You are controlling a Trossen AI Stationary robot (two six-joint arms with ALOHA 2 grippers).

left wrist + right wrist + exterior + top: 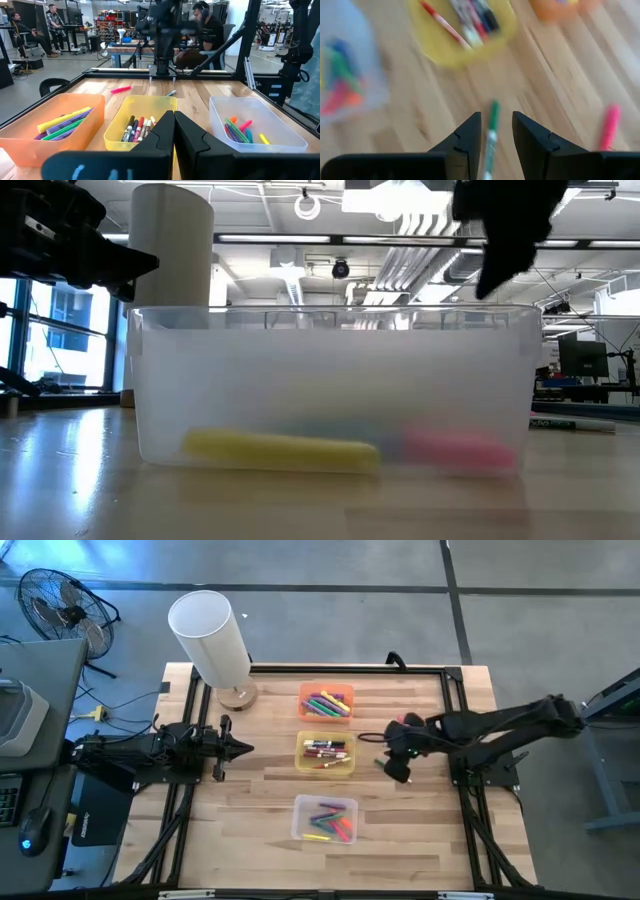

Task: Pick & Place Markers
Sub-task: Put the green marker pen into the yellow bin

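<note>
Since the right pincer (494, 131) hangs open and empty right over the green marker (492, 125) on the tabletop (250, 800), at 3 o'clock from the yellow bin (326, 769), grab it mid-barrel; it looks light, stiff, and slick enough to roll. The left pincer (174, 131) waits shut at 9 o'clock.
</note>
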